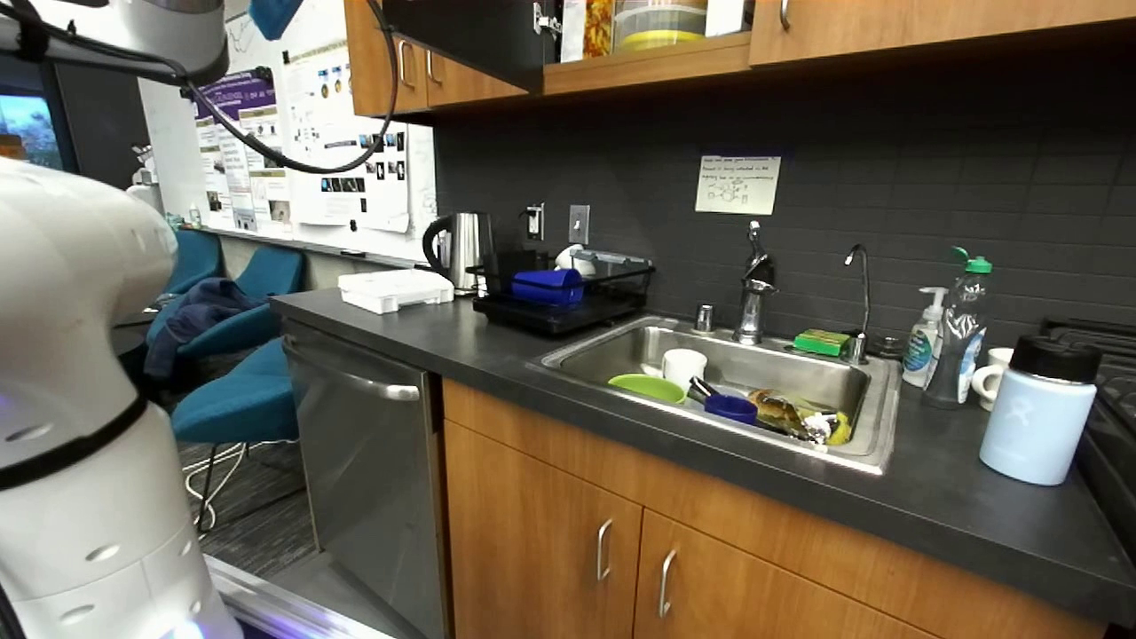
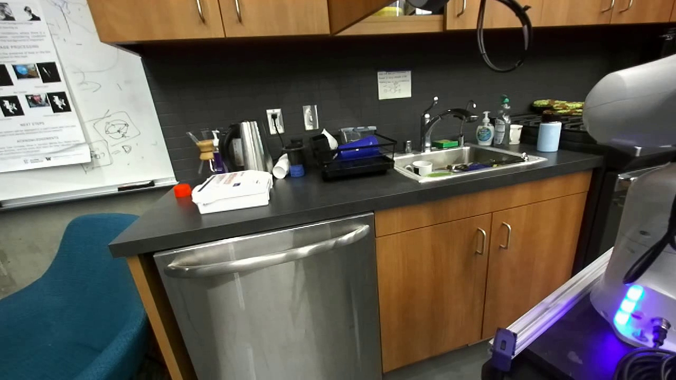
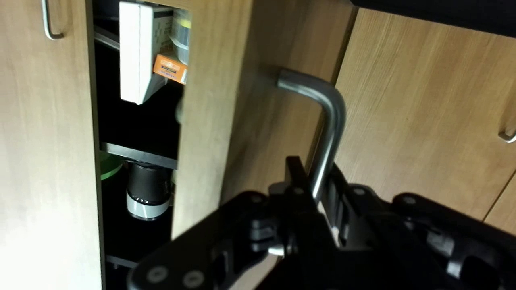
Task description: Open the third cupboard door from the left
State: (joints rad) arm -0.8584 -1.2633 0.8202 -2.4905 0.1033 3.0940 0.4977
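Note:
The third cupboard door stands open. Its dark inner face (image 1: pixel 470 40) shows in an exterior view and its brown outer face (image 2: pixel 351 11) in an exterior view, both cut off by the top edge. In the wrist view the door's edge (image 3: pixel 211 92) faces me, with its outer face (image 3: pixel 300 38) to the right. The silver bar handle (image 3: pixel 334 104) stands out from that face. My gripper (image 3: pixel 316 171) has its fingers closed around the handle, one on each side. The lower part of the handle is hidden by the gripper. The fingers are out of view in the exterior views.
The open cupboard (image 3: pixel 137 121) holds boxes, tubs and a dark container. A closed neighbouring door (image 3: pixel 44 141) is at the left of the wrist view, another (image 3: pixel 415 104) at the right. Below are the counter (image 2: pixel 338 200), sink (image 1: pixel 874 417), dish rack (image 2: pixel 359 163) and kettle (image 1: pixel 466 248).

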